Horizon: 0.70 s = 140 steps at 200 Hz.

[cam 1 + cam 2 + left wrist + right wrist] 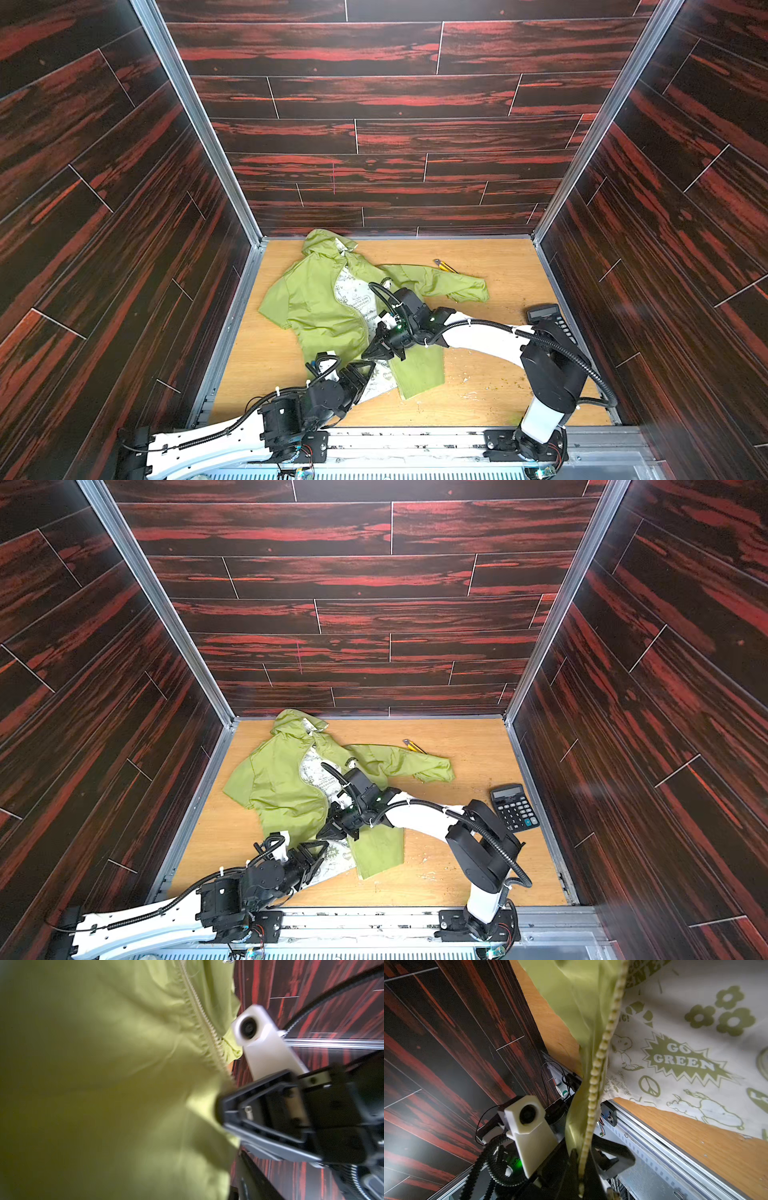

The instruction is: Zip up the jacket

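**Position.** The jacket (316,303) lay open on the bench (498,374), with the hood toward the back wall and one sleeve stretched to the right. The printed white lining (685,1043) was exposed between the front panels. The two zipper halves were not joined.

**Grippers.** The right gripper (374,352) was closed on the toothed zipper edge (593,1076) of one front panel near the hem and held it raised off the bench. In the right wrist view the tape ran straight into the closed jaws. The left gripper (360,371) sat low at the hem, just beside the right. Its fingers stood about half open.

**Handling.** The shell looked thin, light and limp, and probably slick. A grip on loose cloth would likely bunch or slip. The firmer hold is the zipper tape itself, close to its lower end, one half per gripper. Each half would need to be kept taut — slack tape would likely buckle rather than feed.
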Each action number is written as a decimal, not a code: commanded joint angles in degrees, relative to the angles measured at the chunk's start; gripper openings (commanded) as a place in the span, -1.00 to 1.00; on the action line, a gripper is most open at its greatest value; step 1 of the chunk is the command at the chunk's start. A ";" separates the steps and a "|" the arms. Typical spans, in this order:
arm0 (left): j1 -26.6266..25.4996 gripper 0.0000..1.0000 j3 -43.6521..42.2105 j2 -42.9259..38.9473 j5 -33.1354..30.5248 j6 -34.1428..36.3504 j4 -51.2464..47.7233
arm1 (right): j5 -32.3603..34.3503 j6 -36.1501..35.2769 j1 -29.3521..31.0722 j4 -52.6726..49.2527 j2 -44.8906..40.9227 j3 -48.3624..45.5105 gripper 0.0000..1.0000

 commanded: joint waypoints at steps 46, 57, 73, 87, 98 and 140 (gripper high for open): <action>-0.09 0.07 1.34 -7.25 -3.37 3.02 -5.49 | 1.57 -2.68 0.51 -5.79 -4.05 1.68 -1.00; -0.01 0.05 1.60 -5.91 -2.30 3.94 -4.51 | 1.62 -3.01 0.51 -6.14 -4.11 1.94 -1.00; -0.03 0.03 2.15 -3.23 -0.35 5.02 -2.64 | 1.76 -3.44 0.51 -6.62 -4.22 2.25 -1.00; -0.08 -0.03 2.98 -0.34 0.94 5.88 -1.46 | 1.71 -3.49 0.51 -6.63 -4.30 2.38 -1.00; -0.05 -0.09 3.81 1.73 1.59 6.71 -0.66 | 1.75 -3.65 0.51 -6.75 -4.37 2.42 -1.00; -0.09 -0.30 5.00 4.61 1.06 8.19 1.19 | 1.79 -4.07 0.51 -7.27 -4.53 2.43 -1.00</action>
